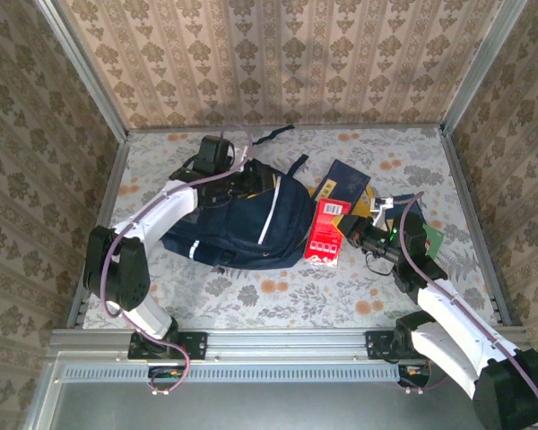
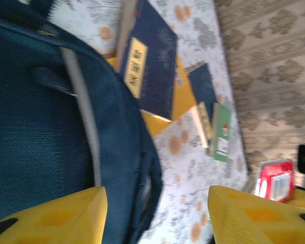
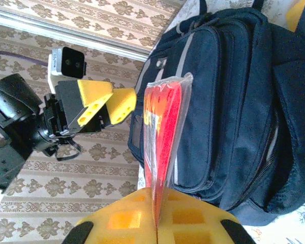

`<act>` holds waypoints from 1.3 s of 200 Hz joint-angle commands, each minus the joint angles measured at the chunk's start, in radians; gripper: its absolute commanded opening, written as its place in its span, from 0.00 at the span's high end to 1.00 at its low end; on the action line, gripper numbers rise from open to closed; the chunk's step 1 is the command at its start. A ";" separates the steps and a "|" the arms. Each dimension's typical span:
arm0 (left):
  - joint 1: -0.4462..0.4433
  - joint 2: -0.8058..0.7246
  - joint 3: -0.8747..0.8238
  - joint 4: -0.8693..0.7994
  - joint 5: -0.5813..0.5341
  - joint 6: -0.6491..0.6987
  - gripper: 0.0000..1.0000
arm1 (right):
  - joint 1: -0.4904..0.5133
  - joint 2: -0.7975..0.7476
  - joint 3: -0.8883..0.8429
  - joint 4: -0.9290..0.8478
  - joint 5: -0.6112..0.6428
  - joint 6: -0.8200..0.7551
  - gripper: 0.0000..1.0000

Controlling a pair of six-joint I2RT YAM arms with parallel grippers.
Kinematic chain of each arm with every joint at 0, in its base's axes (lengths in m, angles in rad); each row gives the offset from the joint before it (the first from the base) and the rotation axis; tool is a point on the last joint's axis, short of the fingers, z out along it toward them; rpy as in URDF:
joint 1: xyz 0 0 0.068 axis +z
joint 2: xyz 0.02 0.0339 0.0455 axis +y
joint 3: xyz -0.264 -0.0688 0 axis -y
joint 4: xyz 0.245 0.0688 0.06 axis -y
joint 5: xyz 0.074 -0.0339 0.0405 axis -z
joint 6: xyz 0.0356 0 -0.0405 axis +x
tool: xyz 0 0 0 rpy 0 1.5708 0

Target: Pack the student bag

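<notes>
The student bag lies centre-left on the table; the right gripper is clenched on a red packet just right of it. With the left gripper released over the bag's far end, best spread the opening, then feed the packet in edge-first.

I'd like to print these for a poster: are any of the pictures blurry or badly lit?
Left wrist view: smeared, the student bag and blue book soft-edged. Right wrist view: crisp, the red packet held by the right gripper shows a pale sheen along its wrapper edge. Top view: sharp, evenly lit, soft shadow at the bag's edge.
</notes>
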 commanded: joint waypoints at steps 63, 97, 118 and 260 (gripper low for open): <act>-0.076 0.175 0.082 -0.134 -0.059 0.134 0.49 | 0.001 0.008 -0.011 0.041 -0.001 -0.012 1.00; -0.120 0.238 0.092 -0.128 -0.071 0.131 0.57 | 0.000 0.009 -0.017 0.046 -0.003 -0.012 1.00; -0.144 0.265 0.130 -0.184 -0.164 0.151 0.70 | -0.003 0.012 -0.026 0.053 -0.004 -0.009 1.00; -0.078 -0.052 0.438 -0.576 -0.344 0.408 1.00 | -0.016 0.001 0.075 -0.167 0.087 -0.127 1.00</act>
